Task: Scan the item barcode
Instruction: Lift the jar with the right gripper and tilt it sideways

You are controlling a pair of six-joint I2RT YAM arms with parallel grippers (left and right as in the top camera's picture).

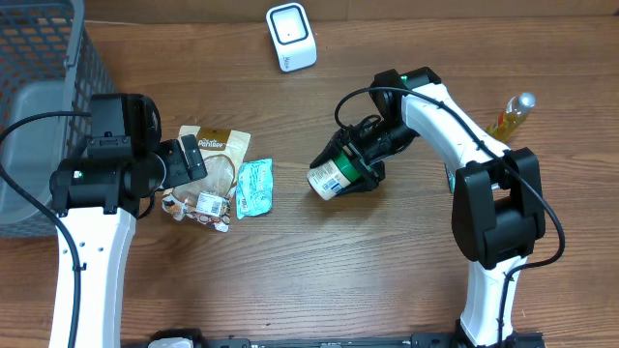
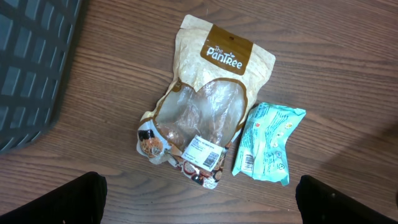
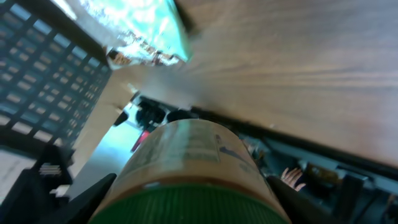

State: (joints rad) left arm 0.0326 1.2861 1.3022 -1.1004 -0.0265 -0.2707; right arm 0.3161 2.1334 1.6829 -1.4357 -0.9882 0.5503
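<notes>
Jar [image 1: 332, 178] tipped on its side mid-table, lid end clamped by right gripper [image 1: 362, 166], long axis slanting near-left, scanner [image 1: 291, 37] well apart at far edge; left gripper [image 2: 204, 203] spread wide above pouch [image 2: 208, 106], farther off.

A green-lidded jar [image 1: 334, 177] is tipped on its side mid-table, well apart from the white scanner [image 1: 291, 37] at the far edge.

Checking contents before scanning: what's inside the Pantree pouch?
Through the clear window of the Pantree pouch only pale, crinkled shapes show; the opaque printed top and a white label hide the rest.
</notes>
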